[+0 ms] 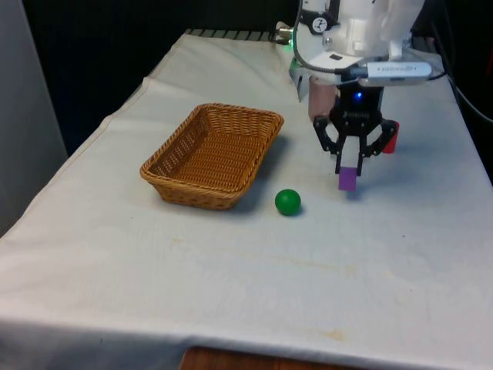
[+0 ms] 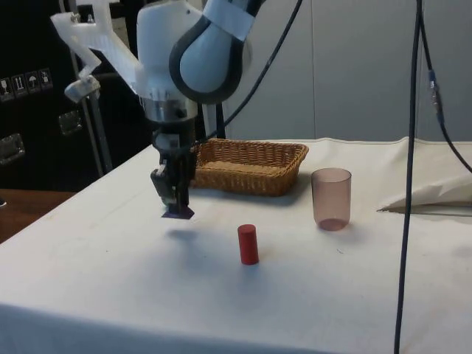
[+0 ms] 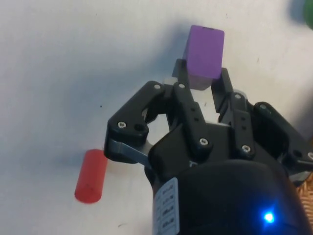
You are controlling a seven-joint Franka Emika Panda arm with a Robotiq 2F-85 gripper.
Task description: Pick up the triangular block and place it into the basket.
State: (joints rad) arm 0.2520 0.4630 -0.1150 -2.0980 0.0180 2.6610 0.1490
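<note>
Gripper [image 1: 348,171] clamped on purple block [image 1: 348,179], raised nr basket [image 1: 212,154]; no legible writing.

Even, soft indoor light on a bright white cloth.
A faint shadow lies on the bench [image 2: 110,295] under the claw [image 2: 174,198]; the wrist view's near parts look blurred.

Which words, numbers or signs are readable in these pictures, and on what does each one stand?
White label on the tool: printed lines, too blurred to read.
Small signs on the dark cabinet: too small to read.
Purple block held by the tool: no text.
</note>
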